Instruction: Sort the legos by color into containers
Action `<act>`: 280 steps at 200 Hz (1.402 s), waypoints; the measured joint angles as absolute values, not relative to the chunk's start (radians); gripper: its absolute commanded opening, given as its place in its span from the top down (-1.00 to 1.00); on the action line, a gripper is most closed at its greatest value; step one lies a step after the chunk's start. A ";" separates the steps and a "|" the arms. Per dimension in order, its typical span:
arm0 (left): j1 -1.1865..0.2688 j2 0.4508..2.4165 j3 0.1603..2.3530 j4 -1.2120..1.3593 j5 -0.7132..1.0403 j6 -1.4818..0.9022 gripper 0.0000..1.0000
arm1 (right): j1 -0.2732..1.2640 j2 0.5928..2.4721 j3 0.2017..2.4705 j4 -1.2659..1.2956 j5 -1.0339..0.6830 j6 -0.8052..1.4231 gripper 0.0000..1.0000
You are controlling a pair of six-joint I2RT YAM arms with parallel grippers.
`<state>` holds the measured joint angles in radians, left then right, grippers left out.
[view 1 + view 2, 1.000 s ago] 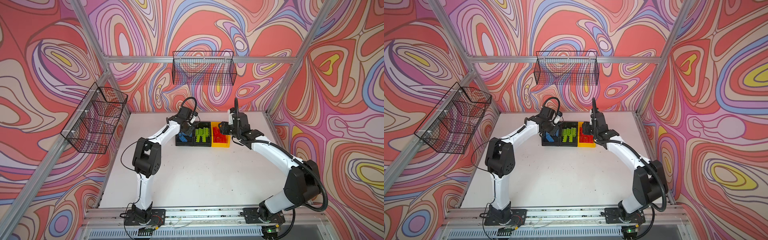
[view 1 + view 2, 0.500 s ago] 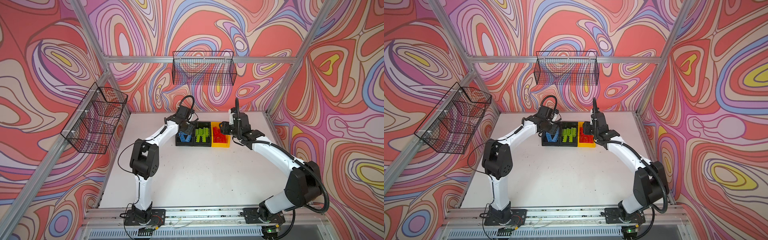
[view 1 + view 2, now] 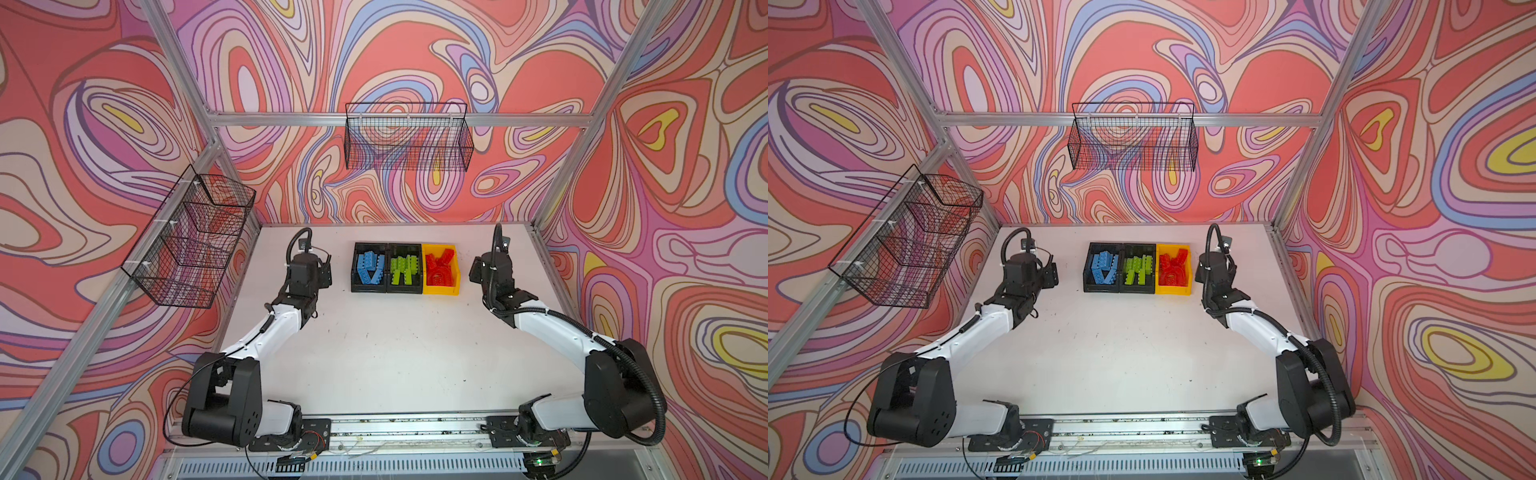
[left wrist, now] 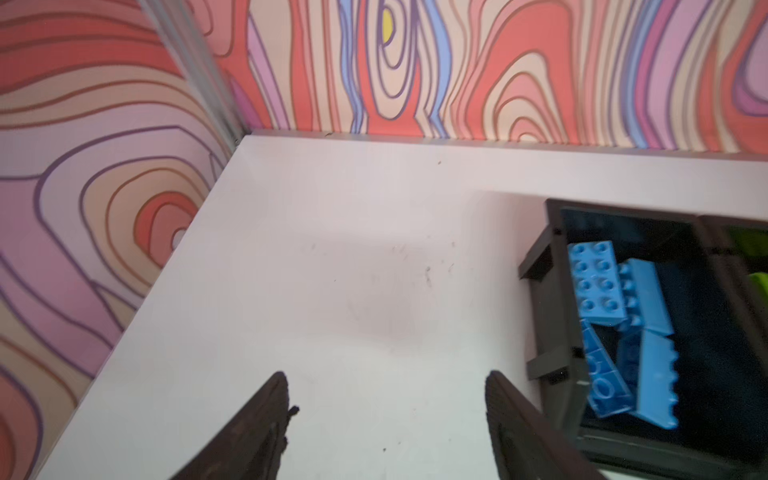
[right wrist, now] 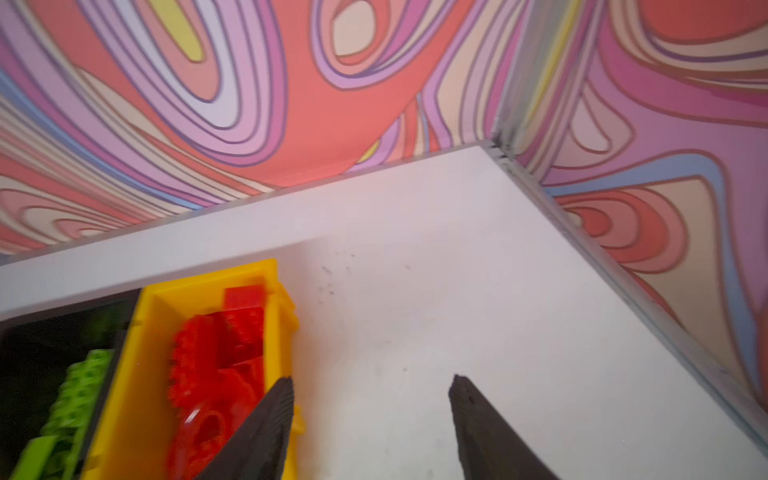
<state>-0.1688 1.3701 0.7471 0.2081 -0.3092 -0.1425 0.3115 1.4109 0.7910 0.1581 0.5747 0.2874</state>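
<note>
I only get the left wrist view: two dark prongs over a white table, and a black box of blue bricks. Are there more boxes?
Observer: Yes, three stand in a row. Next to yours is a black bin of green bricks, then a yellow bin of red bricks.
Operator: Is any brick lying loose outside them?
Observer: No. In both top views the table shows no loose brick.
Operator: What is the other arm doing?
Observer: The right gripper hangs open beside the yellow bin, with nothing between its jaws.
</note>
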 measured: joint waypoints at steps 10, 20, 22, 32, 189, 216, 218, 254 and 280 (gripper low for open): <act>-0.169 1.370 0.695 0.255 -0.355 -0.142 -0.54 | 0.308 1.420 0.736 0.232 0.625 0.265 -0.34; -0.169 1.370 0.645 0.306 -0.400 -0.142 -0.54 | 0.303 1.431 0.683 0.309 0.664 0.244 -0.35; -0.169 1.370 0.638 0.313 -0.405 -0.141 -0.54 | 0.302 1.435 0.672 0.323 0.670 0.241 -0.35; -0.169 1.370 0.597 0.359 -0.441 -0.136 -0.54 | 0.295 1.451 0.633 0.384 0.693 0.228 -0.35; -0.169 1.378 0.393 0.661 -0.509 -0.044 -0.64 | 0.078 1.684 0.399 1.040 0.358 0.068 -0.35; -0.143 1.476 0.384 0.747 -0.474 -0.020 -0.65 | 0.062 1.697 0.369 1.098 0.305 0.068 -0.35; -0.142 1.483 0.386 0.751 -0.470 -0.019 -0.66 | 0.062 1.697 0.369 1.102 0.302 0.068 -0.35; -0.088 1.499 0.395 0.772 -0.349 -0.020 -0.84 | 0.062 1.699 0.374 1.116 0.239 0.058 -0.37; -0.046 1.533 0.390 0.830 -0.261 -0.022 -1.00 | 0.061 1.699 0.382 1.112 0.196 0.046 -0.39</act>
<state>-0.0463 1.5333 0.3897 0.8295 -0.2611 -0.0219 0.0612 1.6993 0.3824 1.1122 0.1955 0.0460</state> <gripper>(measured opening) 0.956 0.688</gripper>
